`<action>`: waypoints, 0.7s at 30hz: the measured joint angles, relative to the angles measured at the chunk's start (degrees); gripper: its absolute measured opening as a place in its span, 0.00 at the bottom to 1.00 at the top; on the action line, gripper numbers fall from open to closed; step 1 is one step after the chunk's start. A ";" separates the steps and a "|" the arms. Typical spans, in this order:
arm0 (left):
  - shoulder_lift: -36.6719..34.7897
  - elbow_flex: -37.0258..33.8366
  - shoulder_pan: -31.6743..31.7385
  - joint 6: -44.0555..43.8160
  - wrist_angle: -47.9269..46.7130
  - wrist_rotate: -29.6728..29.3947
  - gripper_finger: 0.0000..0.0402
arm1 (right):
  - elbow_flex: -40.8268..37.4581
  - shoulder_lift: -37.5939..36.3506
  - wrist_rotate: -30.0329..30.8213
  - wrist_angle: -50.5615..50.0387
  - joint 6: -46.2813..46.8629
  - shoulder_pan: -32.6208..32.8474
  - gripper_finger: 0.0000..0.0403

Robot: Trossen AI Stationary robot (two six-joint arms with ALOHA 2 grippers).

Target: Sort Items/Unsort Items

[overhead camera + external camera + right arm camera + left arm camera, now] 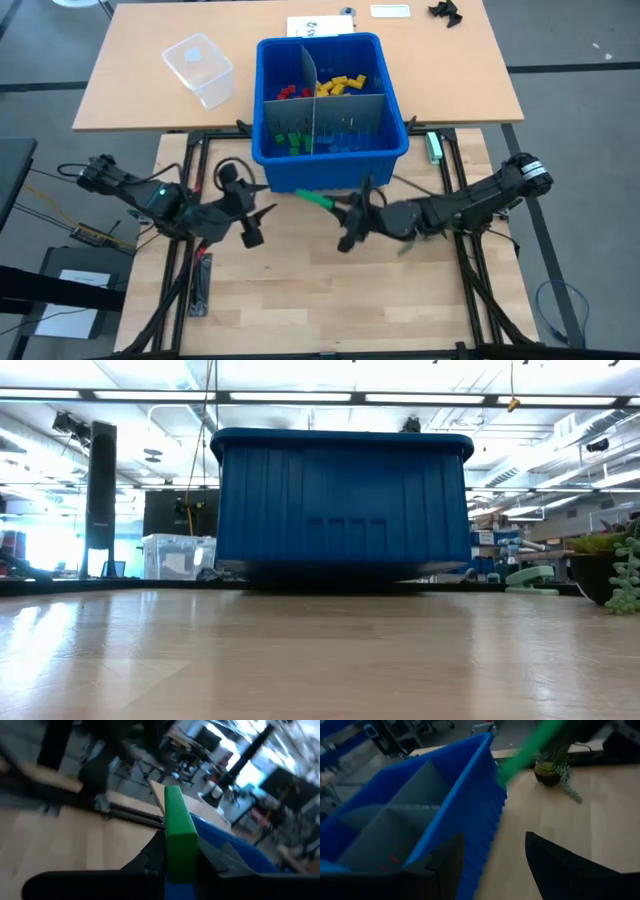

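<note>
Right gripper (348,218), seen from above, is clamped on a long green block (314,198) that juts out from its fingers toward the near wall of the blue bin (395,150), just in front of that wall and above the light wooden table (300,300). Left gripper (252,212) hovers close by on the other side, fingers spread apart and holding nothing. Inside the bin, grey dividers (311,85) split it into four compartments: red blocks (291,92) and yellow blocks (341,83) in the two far ones, green blocks (291,138) and blue blocks (343,135) in the two near ones. A clear plastic container (200,68) sits on the farther table, left of the bin. From table height, only the bin's ribbed blue wall shows, standing on the wood; neither gripper appears. Through the left wrist camera, the two dark fingers (560,870) stand apart with nothing between them, the bin's corner and grey dividers lie just ahead, and the green block shows beside the bin's outer wall. Through the right wrist camera, the green block stands pinched between the dark fingers (150,860), its end pointing out beside the bin's blue edge.
</note>
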 joint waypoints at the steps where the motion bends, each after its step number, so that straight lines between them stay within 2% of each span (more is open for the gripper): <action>1: -1.52 -2.24 -0.12 -0.97 1.37 -0.14 0.54 | 0.87 0.00 -0.01 -0.53 1.76 -0.80 0.14; 5: -6.54 -10.74 -0.20 -4.11 6.97 -0.11 0.54 | 3.97 0.00 -0.51 -3.04 4.10 -4.29 0.15; 10: -10.46 -17.41 -0.22 -8.06 10.23 0.08 0.54 | 6.19 0.00 -4.38 -3.51 4.89 -9.94 0.14; 21: -10.45 -22.69 -0.22 -11.03 12.15 0.28 0.54 | 6.86 0.02 -17.35 -3.66 18.10 -27.61 0.14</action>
